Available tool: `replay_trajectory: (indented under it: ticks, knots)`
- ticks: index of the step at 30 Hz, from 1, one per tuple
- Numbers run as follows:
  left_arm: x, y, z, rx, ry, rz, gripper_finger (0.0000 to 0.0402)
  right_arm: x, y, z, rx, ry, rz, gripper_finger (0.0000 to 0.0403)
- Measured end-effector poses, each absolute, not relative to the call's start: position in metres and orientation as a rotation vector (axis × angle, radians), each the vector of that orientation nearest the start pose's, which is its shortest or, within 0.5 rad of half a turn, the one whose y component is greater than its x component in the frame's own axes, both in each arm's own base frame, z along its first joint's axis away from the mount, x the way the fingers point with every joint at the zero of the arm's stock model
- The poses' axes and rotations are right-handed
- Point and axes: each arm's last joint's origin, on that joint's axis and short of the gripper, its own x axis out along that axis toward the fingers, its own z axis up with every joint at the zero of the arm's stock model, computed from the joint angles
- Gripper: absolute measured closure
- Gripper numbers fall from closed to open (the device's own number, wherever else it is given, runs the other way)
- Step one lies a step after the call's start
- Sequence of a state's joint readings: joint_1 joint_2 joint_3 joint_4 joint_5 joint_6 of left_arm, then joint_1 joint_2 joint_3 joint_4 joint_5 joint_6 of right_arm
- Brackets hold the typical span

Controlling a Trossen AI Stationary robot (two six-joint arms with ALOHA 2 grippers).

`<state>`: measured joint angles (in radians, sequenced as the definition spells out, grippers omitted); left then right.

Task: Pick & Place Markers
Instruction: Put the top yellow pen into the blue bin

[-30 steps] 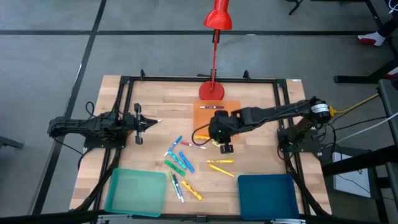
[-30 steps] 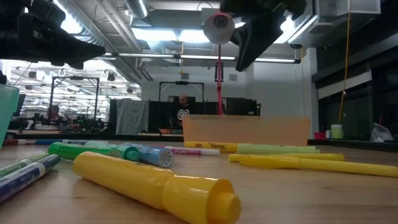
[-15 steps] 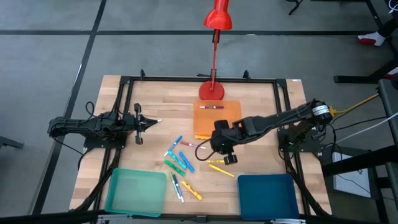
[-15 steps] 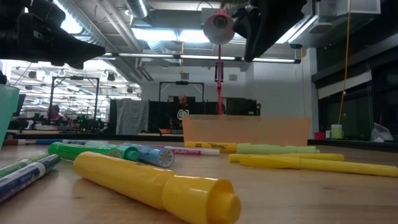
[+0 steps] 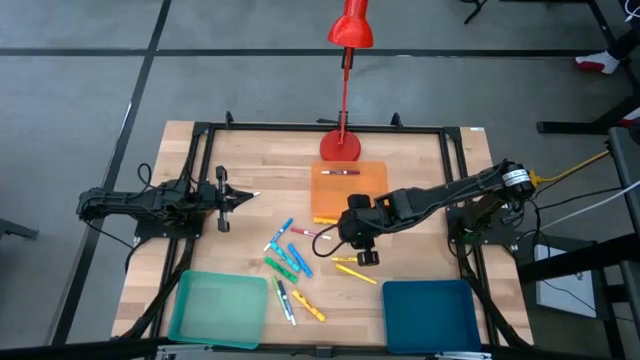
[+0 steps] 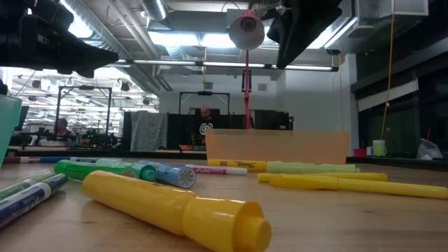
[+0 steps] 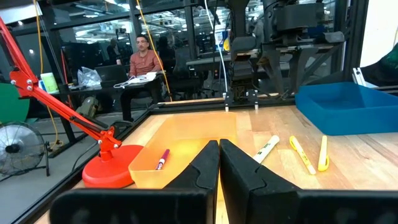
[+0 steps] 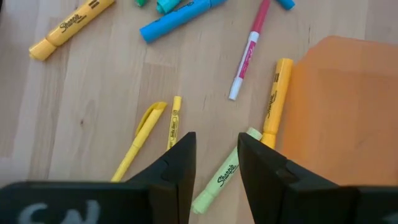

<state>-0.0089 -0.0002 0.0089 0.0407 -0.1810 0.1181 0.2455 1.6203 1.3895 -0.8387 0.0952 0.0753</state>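
Overhead, right gripper point(image 5: 363, 248) jaws spread above two yellow markers point(image 5: 354, 266); left pressed together.

A robotics lab: exposed ceiling ducts point(image 6: 175, 42), rows of workbenches point(image 6: 70, 143).

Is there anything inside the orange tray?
Yes. One red marker lies inside the orange tray, near its far edge by the red lamp. The right gripper and its arm hang over the tray's near end, so that part is hidden.
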Motion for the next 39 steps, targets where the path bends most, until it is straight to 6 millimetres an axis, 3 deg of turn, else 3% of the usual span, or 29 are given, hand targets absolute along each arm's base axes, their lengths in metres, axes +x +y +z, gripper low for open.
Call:
replay_trajectory:
  ticks: [20,26,39]
  knots:
    - [0.097,0.004,0.170,0.113,-0.039,0.175,0.0389,0.322,0.079,0.285,-0.028,1.064,0.060,0.0286]
    - [0.097,0.004,0.170,0.113,-0.039,0.175,0.0393,0.319,0.089,0.284,-0.015,1.071,0.079,0.0286]
    - [0.097,0.004,0.170,0.113,-0.039,0.175,0.0392,0.325,0.101,0.265,-0.046,1.136,0.128,0.0286]
